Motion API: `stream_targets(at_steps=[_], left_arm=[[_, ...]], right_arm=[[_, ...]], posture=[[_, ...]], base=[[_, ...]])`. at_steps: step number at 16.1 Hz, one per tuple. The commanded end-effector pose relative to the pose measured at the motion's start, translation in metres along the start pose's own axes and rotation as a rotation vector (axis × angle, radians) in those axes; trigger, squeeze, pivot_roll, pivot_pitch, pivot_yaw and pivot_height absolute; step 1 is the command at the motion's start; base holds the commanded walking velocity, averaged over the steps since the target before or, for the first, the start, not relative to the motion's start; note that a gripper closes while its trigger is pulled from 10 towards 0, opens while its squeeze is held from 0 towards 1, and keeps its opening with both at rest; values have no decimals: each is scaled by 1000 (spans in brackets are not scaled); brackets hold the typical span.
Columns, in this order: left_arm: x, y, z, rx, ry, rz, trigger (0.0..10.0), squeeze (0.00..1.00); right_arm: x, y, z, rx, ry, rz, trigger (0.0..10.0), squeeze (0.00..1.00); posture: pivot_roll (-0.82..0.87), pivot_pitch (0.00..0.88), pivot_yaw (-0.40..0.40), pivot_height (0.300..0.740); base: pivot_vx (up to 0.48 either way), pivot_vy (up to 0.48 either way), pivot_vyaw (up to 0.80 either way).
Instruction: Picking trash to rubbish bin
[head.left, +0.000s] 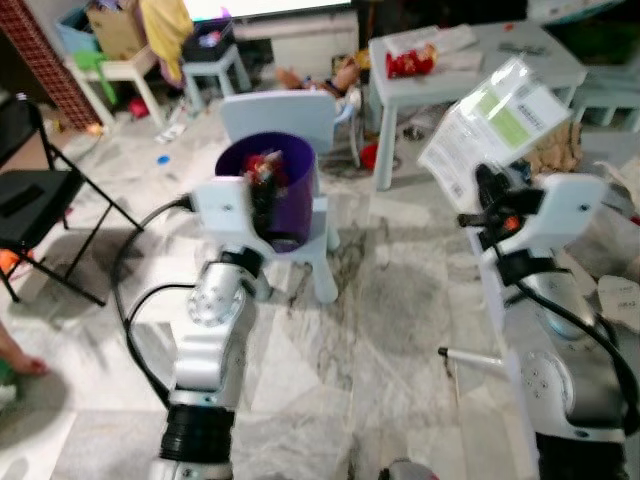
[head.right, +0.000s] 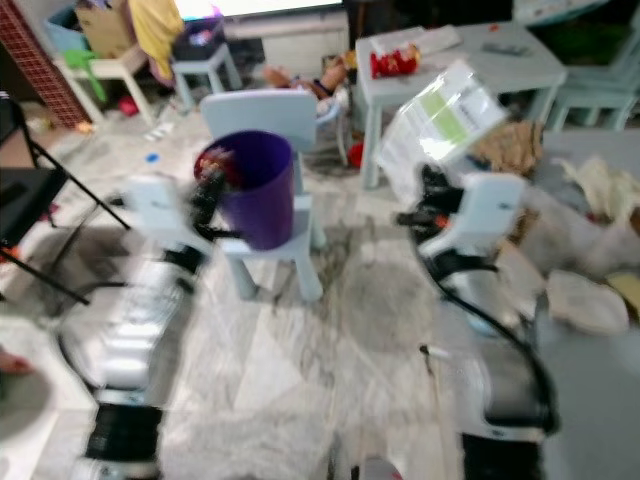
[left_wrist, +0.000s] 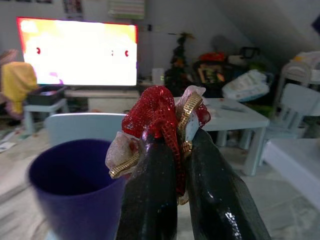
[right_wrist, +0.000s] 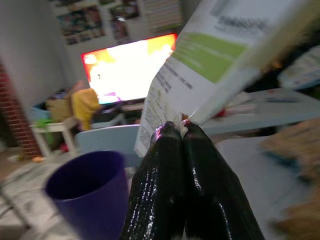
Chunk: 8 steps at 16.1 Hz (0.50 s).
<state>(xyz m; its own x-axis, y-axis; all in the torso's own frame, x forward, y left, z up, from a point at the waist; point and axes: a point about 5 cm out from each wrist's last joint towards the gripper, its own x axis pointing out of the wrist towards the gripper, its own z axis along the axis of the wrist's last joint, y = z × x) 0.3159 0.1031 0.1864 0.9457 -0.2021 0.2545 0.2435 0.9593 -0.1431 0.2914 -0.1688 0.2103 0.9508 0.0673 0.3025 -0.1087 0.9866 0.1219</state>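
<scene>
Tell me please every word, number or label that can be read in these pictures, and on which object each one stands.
No text can be read for sure.
White and green package in the right gripper: printed lines, too blurred to read.
Red and gold wrapper in the left gripper: no lettering visible.
Posters on the wall: too small and blurred.
Purple bin: no label seen.

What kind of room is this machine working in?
Probably a family living room with a children's play corner: a lit television, small child-sized tables and a little chair, with toys and clutter on the marble floor.
</scene>
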Motion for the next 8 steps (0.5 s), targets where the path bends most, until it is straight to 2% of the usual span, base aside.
stream_targets(at_steps=[1, 2, 3, 8], left_arm=[[-2, 10, 2, 13, -5, 31, 0, 0], [-2, 10, 2, 12, -5, 32, 0, 0], [-2, 10, 1, 9, -4, 36, 0, 0], [-2, 8, 0, 1, -3, 37, 0, 0]], right_arm=[[1, 9, 4, 4, -17, 31, 0, 0], [1, 9, 4, 2, -16, 35, 0, 0], [1, 10, 4, 0, -14, 43, 0, 0], [0, 9, 4, 1, -8, 45, 0, 0]], posture=[[-53, 167, 55, 740], [-55, 167, 53, 740], [-58, 168, 50, 740], [-67, 168, 45, 740]], base=[[480, 0, 0], [480, 0, 0], [480, 0, 575], [480, 0, 0]])
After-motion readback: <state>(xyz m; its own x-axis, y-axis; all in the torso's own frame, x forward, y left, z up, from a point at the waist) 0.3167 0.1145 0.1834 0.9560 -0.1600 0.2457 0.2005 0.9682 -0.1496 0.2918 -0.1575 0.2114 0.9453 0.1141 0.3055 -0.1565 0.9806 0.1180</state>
